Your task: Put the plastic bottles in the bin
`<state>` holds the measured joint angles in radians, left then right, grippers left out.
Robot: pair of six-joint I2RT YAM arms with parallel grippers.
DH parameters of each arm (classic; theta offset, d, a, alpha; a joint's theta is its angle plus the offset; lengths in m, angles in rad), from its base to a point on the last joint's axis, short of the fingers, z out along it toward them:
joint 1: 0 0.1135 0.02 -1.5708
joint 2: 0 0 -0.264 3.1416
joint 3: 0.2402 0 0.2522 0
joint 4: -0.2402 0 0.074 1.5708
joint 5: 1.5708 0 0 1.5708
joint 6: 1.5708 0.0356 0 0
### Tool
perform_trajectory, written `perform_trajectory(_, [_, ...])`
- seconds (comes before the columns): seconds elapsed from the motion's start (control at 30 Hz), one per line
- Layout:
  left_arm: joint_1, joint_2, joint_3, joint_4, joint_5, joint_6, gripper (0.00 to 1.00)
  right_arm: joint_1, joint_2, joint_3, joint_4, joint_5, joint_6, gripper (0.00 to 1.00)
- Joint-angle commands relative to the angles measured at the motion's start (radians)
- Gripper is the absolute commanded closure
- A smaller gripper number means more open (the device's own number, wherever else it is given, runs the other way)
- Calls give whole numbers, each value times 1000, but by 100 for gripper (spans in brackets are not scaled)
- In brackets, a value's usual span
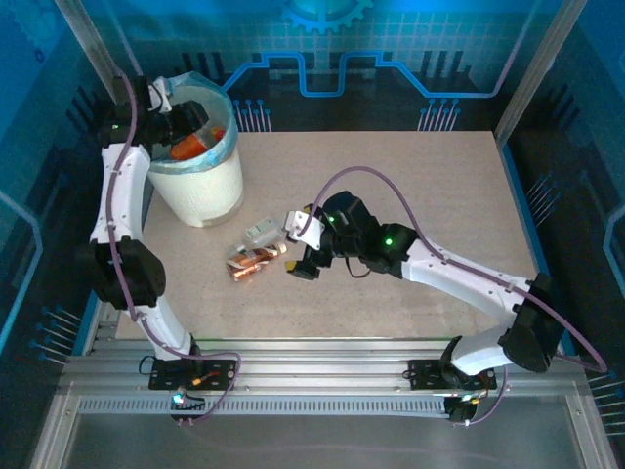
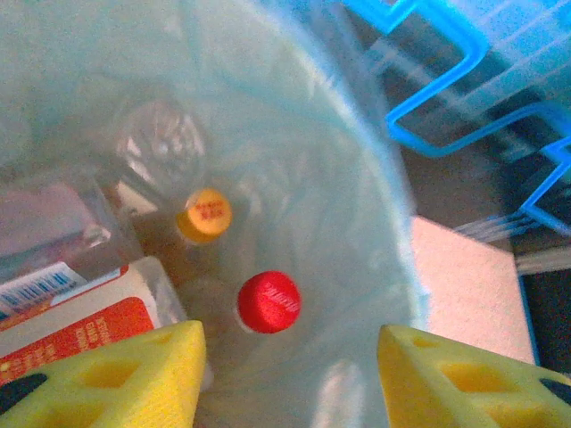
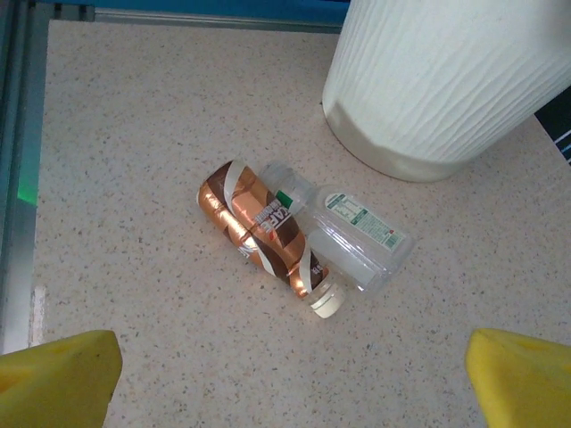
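Note:
The bin (image 1: pixel 200 186) is a white ribbed bucket lined with a light-blue bag, at the table's far left. My left gripper (image 1: pixel 187 125) hangs over its mouth, open (image 2: pixel 290 357), with nothing between the yellow fingertips (image 2: pixel 116 374). Below it inside the bin lie plastic bottles: one with a red cap (image 2: pixel 268 301), one with an orange cap (image 2: pixel 203 215), and one with a red and white label (image 2: pixel 76 316). On the table lie a copper-labelled bottle (image 3: pixel 263 227) with a white cap and a clear crushed bottle (image 3: pixel 361 239), touching side by side. My right gripper (image 1: pixel 295 258) hovers open (image 3: pixel 290 392) just right of them.
The bin's white wall (image 3: pixel 437 80) stands close behind the two bottles (image 1: pixel 256 256) on the table. Speckled beige tabletop (image 1: pixel 410 176) stretches to the right and back. A metal rail (image 3: pixel 18 178) borders the table edge in the right wrist view.

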<state>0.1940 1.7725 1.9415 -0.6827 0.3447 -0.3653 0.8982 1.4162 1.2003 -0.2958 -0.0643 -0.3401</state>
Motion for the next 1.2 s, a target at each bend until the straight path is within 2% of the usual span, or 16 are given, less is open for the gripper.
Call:
perform_trajectory(0.0, [4, -207, -3, 61, -4, -38, 43, 5, 79, 124, -88, 92, 155, 0])
perform_trajectory(0.1, [0, -365, -161, 125, -20, -15, 42, -19, 201, 274, -241, 15, 165, 0])
perform_trajectory(0.17, [-5, -491, -293, 150, -28, 11, 42, -16, 257, 310, -254, 0, 121, 0])
perform_trajectory(0.23, [-12, -614, -442, 178, -34, 34, 41, -12, 289, 297, -203, -43, 45, 1])
perform_trajectory(0.37, [-23, -849, -691, 179, -40, 46, 41, -10, 345, 235, -54, -106, -112, 16])
perform_trajectory(0.6, [-30, -1134, -962, 69, -28, -23, 41, -5, 513, 300, -19, -187, -271, 17])
perform_trajectory(0.77, [-30, -1216, -1031, 8, -39, -29, 40, -5, 622, 342, -5, -183, -344, 20])
perform_trajectory(0.97, [-29, -1230, -1054, -21, -51, -30, 40, -7, 720, 376, 3, -160, -408, 26])
perform_trajectory(1.17, [-30, -1249, -1071, -21, -67, -43, 39, -7, 774, 389, -3, -151, -417, 26])
